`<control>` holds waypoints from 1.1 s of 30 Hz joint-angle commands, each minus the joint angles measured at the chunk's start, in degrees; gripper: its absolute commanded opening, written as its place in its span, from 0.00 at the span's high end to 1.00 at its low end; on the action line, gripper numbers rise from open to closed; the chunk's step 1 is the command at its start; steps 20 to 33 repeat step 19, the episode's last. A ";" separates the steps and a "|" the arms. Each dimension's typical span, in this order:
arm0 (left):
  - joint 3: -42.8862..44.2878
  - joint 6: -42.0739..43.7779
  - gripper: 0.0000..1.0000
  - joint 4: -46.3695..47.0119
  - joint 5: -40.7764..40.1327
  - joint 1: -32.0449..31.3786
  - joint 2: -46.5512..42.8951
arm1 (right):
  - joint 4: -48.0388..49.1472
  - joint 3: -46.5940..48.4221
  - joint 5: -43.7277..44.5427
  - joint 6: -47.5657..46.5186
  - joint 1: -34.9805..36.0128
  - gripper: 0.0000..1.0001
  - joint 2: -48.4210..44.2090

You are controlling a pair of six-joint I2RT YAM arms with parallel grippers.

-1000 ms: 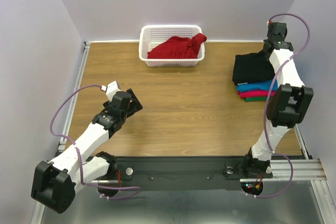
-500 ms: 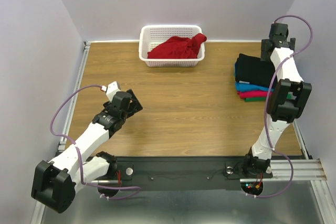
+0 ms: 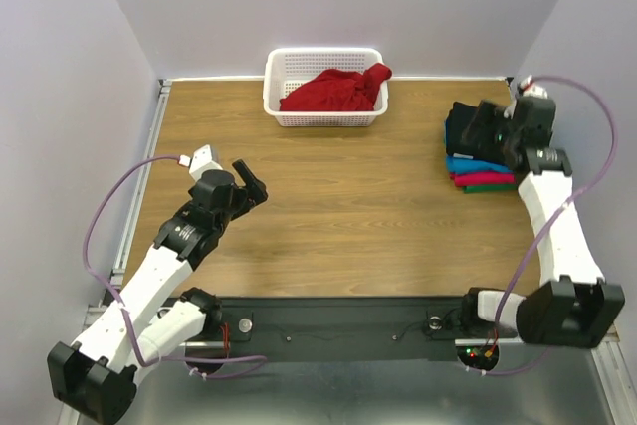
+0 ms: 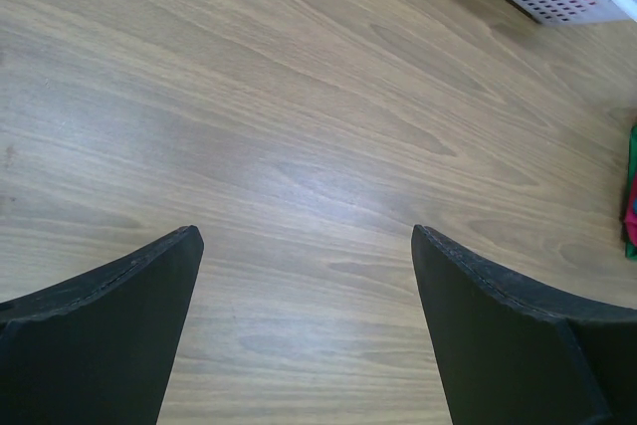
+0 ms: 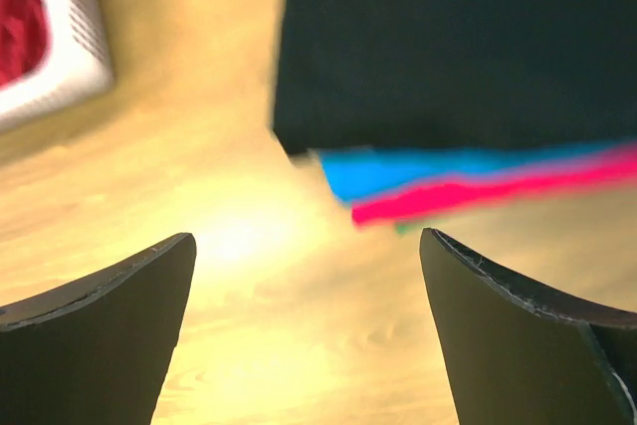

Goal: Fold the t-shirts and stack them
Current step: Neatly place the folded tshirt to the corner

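Top external: red t-shirt point(image 3: 336, 90) in basket point(image 3: 323, 117), black t-shirt point(image 3: 462, 129) atop stack point(image 3: 476, 170), both arms' jaws apart.

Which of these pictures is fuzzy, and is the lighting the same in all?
Right wrist view: blurred, the stacked t-shirts smeared, a yellow glare on the table; left wrist view: sharp wood grain, cooler light; top view: crisp, evenly lit.

Folded black cloth t-shirt point(image 3: 461, 131) lies flat atop the stack at the far right of the wooden table point(image 3: 378, 186); under it a folded turquoise-blue t-shirt point(image 5: 398, 171), a pink-red one point(image 5: 478, 196), a green one point(image 3: 490, 187) lowest, only their near edges showing; crumpled red cloth t-shirt point(image 3: 333, 92) heaped unfolded in the white plastic lattice basket point(image 3: 323, 51), well apart from the stack.
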 commanded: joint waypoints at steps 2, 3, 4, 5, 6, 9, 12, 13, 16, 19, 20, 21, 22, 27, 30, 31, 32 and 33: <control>1.43 -1.52 0.02 -5.25 -2.00 0.29 -4.79 | -0.51 -15.24 1.34 8.14 -0.55 0.00 -12.88; 0.64 -1.70 0.02 -5.17 -1.74 0.29 -5.67 | -0.77 -17.18 1.17 9.80 -0.55 0.00 -15.34; -0.41 -2.48 0.02 -5.17 -1.65 0.29 -7.24 | -1.38 -20.59 -0.22 10.69 -0.55 0.00 -20.33; -0.68 -2.84 0.01 -5.17 -1.56 0.29 -7.96 | -1.47 -22.10 -1.20 11.48 -0.55 0.00 -22.73; -0.95 -3.02 0.02 -5.17 -1.39 0.29 -9.18 | -1.39 -23.77 -2.08 12.01 -0.55 0.00 -24.92; -0.86 -3.37 0.02 -5.51 -2.96 0.20 -11.47 | -1.82 -28.00 0.01 14.11 -0.55 0.00 -34.67; -1.74 -4.16 0.02 -4.47 -3.06 0.20 -13.66 | -2.61 -30.20 2.21 16.04 -0.55 0.00 -38.82; -2.44 -3.90 0.02 -3.77 -2.19 0.12 -14.11 | -2.53 -30.55 4.40 16.75 -0.55 0.00 -39.79; -2.53 -4.16 0.02 -3.76 -2.44 0.03 -15.17 | -2.79 -30.47 7.14 17.37 -0.55 0.00 -42.43; -2.70 -4.07 0.02 -3.67 -2.18 -0.50 -15.78 | -2.97 -30.12 6.36 17.37 -0.55 0.00 -42.79; -2.70 -4.07 0.02 -3.67 -2.18 -0.50 -15.78 | -2.97 -30.12 6.36 17.37 -0.55 0.00 -42.79; -2.70 -4.07 0.02 -3.67 -2.18 -0.50 -15.78 | -2.97 -30.12 6.36 17.37 -0.55 0.00 -42.79; -2.70 -4.07 0.02 -3.67 -2.18 -0.50 -15.78 | -2.97 -30.12 6.36 17.37 -0.55 0.00 -42.79; -2.70 -4.07 0.02 -3.67 -2.18 -0.50 -15.78 | -2.97 -30.12 6.36 17.37 -0.55 0.00 -42.79; -2.70 -4.07 0.02 -3.67 -2.18 -0.50 -15.78 | -2.97 -30.12 6.36 17.37 -0.55 0.00 -42.79; -2.70 -4.07 0.02 -3.67 -2.18 -0.50 -15.78 | -2.97 -30.12 6.36 17.37 -0.55 0.00 -42.79; -2.70 -4.07 0.02 -3.67 -2.18 -0.50 -15.78 | -2.97 -30.12 6.36 17.37 -0.55 0.00 -42.79; -2.70 -4.07 0.02 -3.67 -2.18 -0.50 -15.78 | -2.97 -30.12 6.36 17.37 -0.55 0.00 -42.79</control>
